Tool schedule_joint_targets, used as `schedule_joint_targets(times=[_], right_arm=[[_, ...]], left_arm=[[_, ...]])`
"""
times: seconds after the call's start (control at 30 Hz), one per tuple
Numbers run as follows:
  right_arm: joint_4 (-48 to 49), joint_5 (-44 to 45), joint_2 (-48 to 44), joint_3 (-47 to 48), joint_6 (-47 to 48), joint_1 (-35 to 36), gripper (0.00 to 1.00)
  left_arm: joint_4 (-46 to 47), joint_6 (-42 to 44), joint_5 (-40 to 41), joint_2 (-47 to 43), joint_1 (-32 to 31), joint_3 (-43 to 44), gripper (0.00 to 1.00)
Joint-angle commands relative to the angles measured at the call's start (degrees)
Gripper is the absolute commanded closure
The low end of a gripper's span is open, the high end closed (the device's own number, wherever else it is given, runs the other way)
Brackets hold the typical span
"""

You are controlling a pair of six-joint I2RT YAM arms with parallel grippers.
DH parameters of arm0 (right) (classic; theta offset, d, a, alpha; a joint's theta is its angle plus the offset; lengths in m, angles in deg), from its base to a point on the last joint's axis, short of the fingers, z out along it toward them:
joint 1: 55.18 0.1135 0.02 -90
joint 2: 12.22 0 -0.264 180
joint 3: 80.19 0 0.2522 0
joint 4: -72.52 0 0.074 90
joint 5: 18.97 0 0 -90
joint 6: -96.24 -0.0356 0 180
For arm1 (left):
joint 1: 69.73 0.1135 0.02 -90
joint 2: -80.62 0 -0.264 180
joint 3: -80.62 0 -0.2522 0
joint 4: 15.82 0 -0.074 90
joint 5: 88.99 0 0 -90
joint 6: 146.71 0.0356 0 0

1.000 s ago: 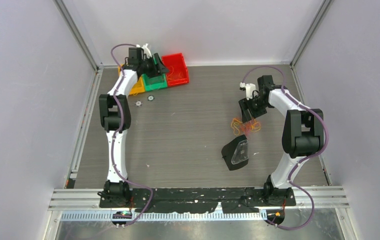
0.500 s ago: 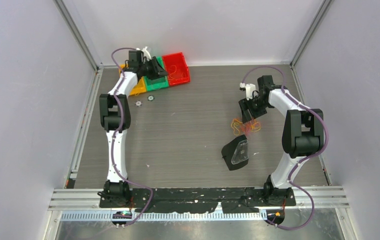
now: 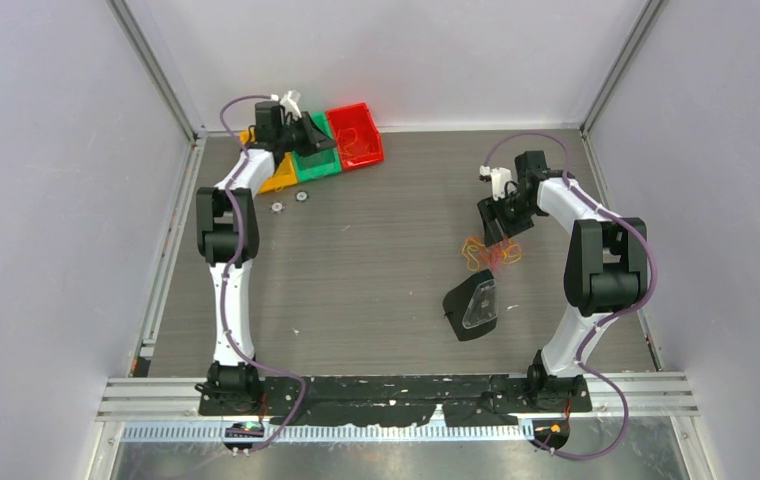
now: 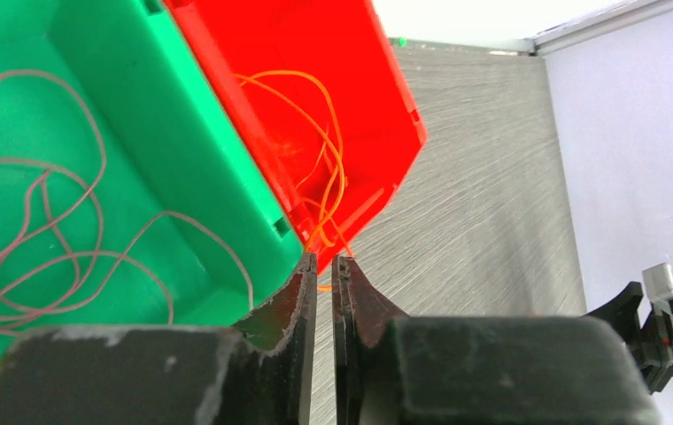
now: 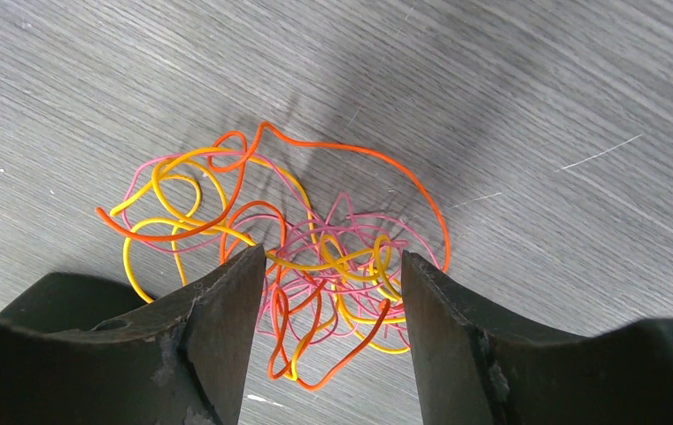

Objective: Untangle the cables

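Cables (image 5: 302,266): loose tangle of thin pink, yellow and orange loops
sits between right claw's (image 5: 331,258) released fingers; left claw (image 4: 325,258) nearly closed, orange strand (image 4: 340,164) in slit; grip unclear

The cables (image 5: 324,261) form a loose tangle of thin pink, yellow and orange loops, flat on the table (image 5: 537,88) right of centre. An orange cable (image 4: 343,168) lies looped in the red bin (image 4: 315,44), its strands spilling over the near rim. A pink cable (image 4: 101,190) sprawls in wide loops across the green bin (image 4: 120,80) alongside.
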Motion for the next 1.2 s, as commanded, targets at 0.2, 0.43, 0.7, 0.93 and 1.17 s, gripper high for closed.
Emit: schedule_joint_targets(times=[0.2, 0.43, 0.7, 0.93, 1.17], right_arm=[[0.0, -1.0, 0.2, 1.0, 0.4, 0.1, 0.37], [-0.3, -1.3, 0.5, 1.5, 0.4, 0.0, 0.37], [-0.3, -1.5, 0.9, 1.8, 0.4, 0.0, 0.37], [-0.3, -1.1, 1.2, 2.1, 0.5, 0.1, 0.37], [-0.3, -1.0, 1.4, 2.4, 0.5, 0.1, 0.37]], left_arm=[[6.1, -0.4, -1.6, -3.2, -1.4, 4.1, 1.00], [-0.4, 2.4, 2.5, -0.6, -2.2, 8.7, 0.78], [-6.3, 10.4, 11.4, -2.0, -3.2, 10.5, 0.54], [-9.9, 9.8, 11.4, 2.8, -4.0, 17.1, 0.58], [-9.8, 7.7, 12.0, 4.9, -4.5, 18.9, 0.61]])
